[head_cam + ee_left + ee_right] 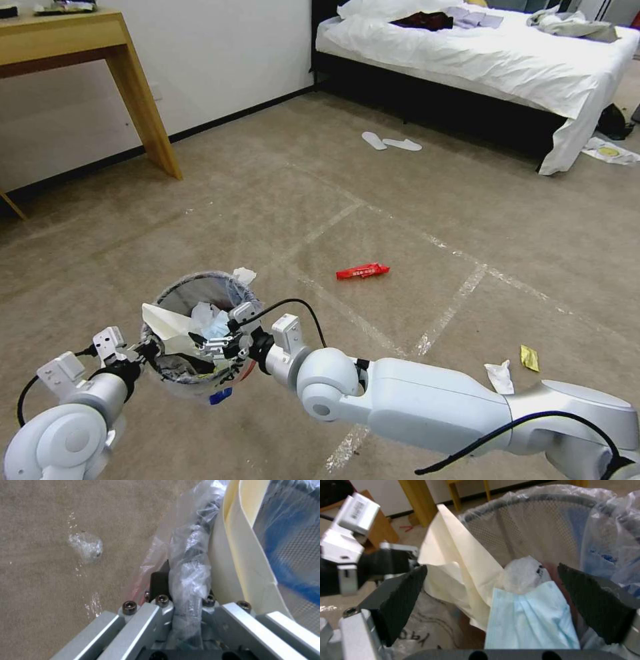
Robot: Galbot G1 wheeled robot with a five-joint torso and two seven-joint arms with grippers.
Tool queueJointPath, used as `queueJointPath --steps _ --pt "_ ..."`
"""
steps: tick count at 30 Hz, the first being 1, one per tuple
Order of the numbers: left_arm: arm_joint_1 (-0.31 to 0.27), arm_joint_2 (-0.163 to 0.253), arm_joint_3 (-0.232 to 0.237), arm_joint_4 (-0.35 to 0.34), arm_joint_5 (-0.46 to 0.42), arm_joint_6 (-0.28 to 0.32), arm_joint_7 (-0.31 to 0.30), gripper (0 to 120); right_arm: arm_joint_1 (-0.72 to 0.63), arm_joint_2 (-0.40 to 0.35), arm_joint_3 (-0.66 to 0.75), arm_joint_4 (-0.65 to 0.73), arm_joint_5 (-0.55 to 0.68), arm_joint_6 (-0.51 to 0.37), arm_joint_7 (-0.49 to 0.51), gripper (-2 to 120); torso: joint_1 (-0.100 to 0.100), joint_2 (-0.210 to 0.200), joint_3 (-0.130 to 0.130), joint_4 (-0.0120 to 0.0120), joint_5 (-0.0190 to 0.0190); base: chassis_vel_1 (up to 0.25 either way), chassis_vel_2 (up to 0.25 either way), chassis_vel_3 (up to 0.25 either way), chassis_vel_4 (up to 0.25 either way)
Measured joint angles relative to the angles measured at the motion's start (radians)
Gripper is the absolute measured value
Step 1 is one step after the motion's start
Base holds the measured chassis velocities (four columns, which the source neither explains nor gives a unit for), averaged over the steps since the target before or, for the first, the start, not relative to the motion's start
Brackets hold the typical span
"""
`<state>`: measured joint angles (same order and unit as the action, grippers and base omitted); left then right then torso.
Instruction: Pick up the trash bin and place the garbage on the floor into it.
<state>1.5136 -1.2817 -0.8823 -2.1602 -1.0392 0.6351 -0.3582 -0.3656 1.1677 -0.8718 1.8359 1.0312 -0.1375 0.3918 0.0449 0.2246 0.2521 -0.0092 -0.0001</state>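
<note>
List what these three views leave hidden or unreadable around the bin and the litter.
- Head view: the trash bin's lower part sits behind the right hand and left hand.
- Right wrist view: what lies under the face mask and cream paper is covered.
- Left wrist view: the left hand's pads are buried in the plastic liner.
- Head view: the red wrapper's print is too small.

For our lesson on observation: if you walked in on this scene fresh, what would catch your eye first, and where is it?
First, the trash bin held up off the floor, the left pincer shut on its rim, stuffed with cream paper and a pale blue face mask. The right pincer hangs open over the mask. Beyond, a red wrapper lies on the carpet.
</note>
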Motion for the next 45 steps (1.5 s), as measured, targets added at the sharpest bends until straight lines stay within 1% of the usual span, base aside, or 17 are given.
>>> queueJointPath --steps 10,16,18,20,22,24,25,26,28,29,31,32,34,38,40,41,45 --pt "0.005 -0.001 0.0 -0.002 0.001 -0.001 0.0 1 -0.01 0.013 0.019 0.025 -0.009 0.018 -0.009 100 0.0 0.0 0.0 0.0 0.0 0.0 0.0 0.0 0.0" --pt "0.008 -0.005 -0.001 -0.003 0.004 -0.001 0.0 1 -0.032 0.023 0.085 0.052 -0.013 0.077 -0.062 100 0.0 0.0 0.0 0.0 0.0 0.0 0.0 0.0 0.0" --pt "0.007 -0.008 -0.001 -0.003 0.005 -0.001 0.0 1 -0.048 0.026 0.151 0.079 -0.011 0.142 -0.119 100 0.0 0.0 0.0 0.0001 0.0 0.0 0.0 0.0 0.0" --pt "0.006 -0.008 -0.001 -0.003 0.006 -0.001 0.001 1 -0.053 0.026 0.17 0.083 -0.011 0.157 -0.134 100 0.0 0.0 0.0 0.0001 0.0 0.0 0.0 0.0 0.0" --pt "0.004 -0.009 -0.003 -0.003 0.006 -0.001 0.001 1 -0.077 0.02 0.263 0.099 -0.009 0.245 -0.215 100 0.0 0.0 0.0 0.0002 0.0 0.0 0.0 0.0 0.0" --pt "0.004 -0.009 -0.003 -0.003 0.006 -0.001 0.001 1 -0.086 0.015 0.294 0.104 -0.01 0.266 -0.243 100 0.0 0.0 0.0 0.0001 0.0 0.0 0.0 0.0 0.0" --pt "0.005 -0.008 -0.005 -0.003 0.007 -0.001 0.001 1 -0.108 -0.003 0.362 0.116 -0.012 0.297 -0.288 100 0.0 0.0 0.0 0.0001 0.0001 0.0 0.0 0.0 0.0" --pt "0.005 -0.008 -0.005 -0.003 0.007 -0.001 0.001 1 -0.108 -0.003 0.362 0.116 -0.012 0.297 -0.288 100 0.0 0.0 0.0 0.0001 0.0001 0.0 0.0 0.0 0.0" --pt "0.006 -0.009 -0.01 -0.004 0.007 -0.001 0.001 1 -0.145 -0.039 0.465 0.138 -0.022 0.326 -0.335 100 0.0 0.0 0.0 -0.0001 0.0001 0.0 0.0 0.0 0.0" --pt "0.006 -0.009 -0.01 -0.004 0.007 -0.001 0.001 1 -0.145 -0.039 0.465 0.138 -0.022 0.326 -0.335 100 0.0 0.0 0.0 -0.0001 0.0001 0.0 0.0 0.0 0.0" --pt "0.007 -0.01 -0.018 -0.006 0.008 -0.002 0.001 1 -0.2 -0.085 0.588 0.157 -0.054 0.347 -0.359 100 0.0 0.0 0.0 0.0 0.0002 0.0 0.0 0.0 0.0" --pt "0.007 -0.01 -0.018 -0.006 0.008 -0.002 0.001 1 -0.2 -0.085 0.588 0.157 -0.054 0.347 -0.359 100 0.0 0.0 0.0 0.0 0.0002 0.0 0.0 0.0 0.0" --pt "0.009 -0.011 -0.027 -0.007 0.008 -0.004 0.001 1 -0.263 -0.111 0.714 0.18 -0.089 0.359 -0.361 100 0.0 0.0 0.0 -0.0002 0.0003 0.0 0.0 0.0 0.0" --pt "0.009 -0.012 -0.032 -0.007 0.008 -0.005 0.002 1 -0.326 -0.116 0.818 0.194 -0.141 0.382 -0.364 100 0.0 0.0 0.0 0.0002 0.0003 0.0 0.0 0.0 0.0" --pt "0.007 -0.012 -0.037 -0.007 0.01 -0.007 0.002 1 -0.435 -0.119 0.943 0.215 -0.215 0.393 -0.373 100 0.0 0.0 0.0 0.0 0.0002 0.0 0.0 0.0 0.0" --pt "0.007 -0.012 -0.037 -0.007 0.01 -0.007 0.002 1 -0.435 -0.119 0.943 0.215 -0.215 0.393 -0.373 100 0.0 0.0 0.0 0.0 0.0002 0.0 0.0 0.0 0.0" --pt "0.004 -0.008 -0.044 -0.004 0.01 -0.007 0.002 1 -0.601 -0.13 1.101 0.229 -0.287 0.43 -0.401 100 0.0 0.0 0.0 -0.0003 0.0003 0.0 0.0 0.0 0.0"
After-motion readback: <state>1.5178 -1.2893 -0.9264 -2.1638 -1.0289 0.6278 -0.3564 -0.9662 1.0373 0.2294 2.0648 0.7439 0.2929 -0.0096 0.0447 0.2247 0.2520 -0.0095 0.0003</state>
